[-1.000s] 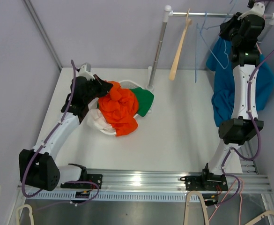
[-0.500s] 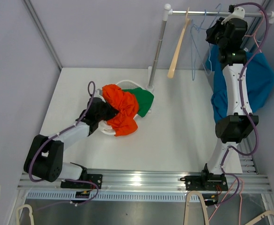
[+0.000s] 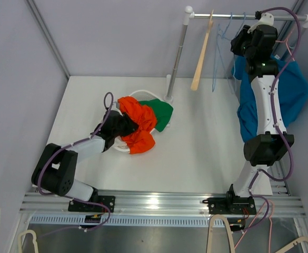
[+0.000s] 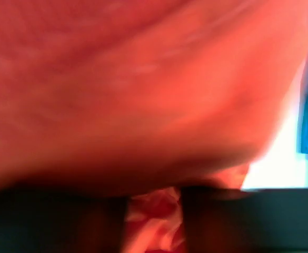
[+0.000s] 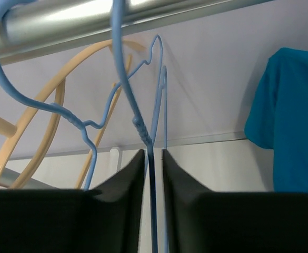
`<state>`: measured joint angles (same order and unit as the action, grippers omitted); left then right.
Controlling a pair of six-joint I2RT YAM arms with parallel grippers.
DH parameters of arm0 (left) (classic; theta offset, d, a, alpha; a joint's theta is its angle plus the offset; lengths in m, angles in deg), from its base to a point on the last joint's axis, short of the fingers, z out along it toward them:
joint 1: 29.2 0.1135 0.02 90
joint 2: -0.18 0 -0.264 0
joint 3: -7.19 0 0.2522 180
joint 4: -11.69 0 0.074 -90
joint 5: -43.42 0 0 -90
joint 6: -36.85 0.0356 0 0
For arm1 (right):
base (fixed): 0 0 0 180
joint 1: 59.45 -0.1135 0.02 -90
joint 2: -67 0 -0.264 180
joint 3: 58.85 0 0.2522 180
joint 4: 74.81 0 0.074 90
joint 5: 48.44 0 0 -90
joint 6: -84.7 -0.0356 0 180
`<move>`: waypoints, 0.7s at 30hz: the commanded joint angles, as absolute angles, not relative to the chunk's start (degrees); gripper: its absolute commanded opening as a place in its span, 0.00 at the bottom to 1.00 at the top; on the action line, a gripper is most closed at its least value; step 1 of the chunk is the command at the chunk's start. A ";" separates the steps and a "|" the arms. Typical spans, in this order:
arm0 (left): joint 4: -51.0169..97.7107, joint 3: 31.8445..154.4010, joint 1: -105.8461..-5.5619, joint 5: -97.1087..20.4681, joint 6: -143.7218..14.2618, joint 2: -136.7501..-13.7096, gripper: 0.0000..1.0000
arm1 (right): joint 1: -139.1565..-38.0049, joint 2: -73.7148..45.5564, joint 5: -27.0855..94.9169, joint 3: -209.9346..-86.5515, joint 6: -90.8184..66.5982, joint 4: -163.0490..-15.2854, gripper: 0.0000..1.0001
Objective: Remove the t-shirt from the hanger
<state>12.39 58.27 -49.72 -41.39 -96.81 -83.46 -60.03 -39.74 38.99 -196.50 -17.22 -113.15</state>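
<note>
R gripper (image 5: 153, 154): jaws now cracked slightly apart, i.e. released, w/ the stem of a bare blue wire hanger (image 5: 138, 124) running loose between them just under the rail (image 5: 90, 16). Over the last sec. arm and hanger have slid left along the rail, away from the teal t-shirt (image 5: 290, 116), which hangs at the rail's R end. L gripper (image 4: 154, 216): has dropped into the orange garment (image 4: 143, 95) heaped in the white basket (image 3: 143, 94), view too blurred to tell its grip; judged, orange item is off and binned, teal item remains.
</note>
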 commanded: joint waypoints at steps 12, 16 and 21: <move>23.60 62.88 -51.88 -51.76 -97.80 -68.49 0.99 | -52.16 -26.78 49.46 -196.71 -16.72 -113.62 0.67; 24.75 62.00 -52.93 -54.14 -97.97 -61.80 0.99 | -48.92 -29.31 49.39 -199.34 -16.55 -114.94 0.71; 27.56 63.32 -55.39 -53.87 -98.24 -56.35 0.99 | -43.99 -37.49 40.19 -211.47 -18.30 -121.35 0.85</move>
<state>25.64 61.16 -53.65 -51.97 -98.16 -59.20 -46.00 -33.46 46.29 -206.82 -17.61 -117.17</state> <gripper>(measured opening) 0.994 0.830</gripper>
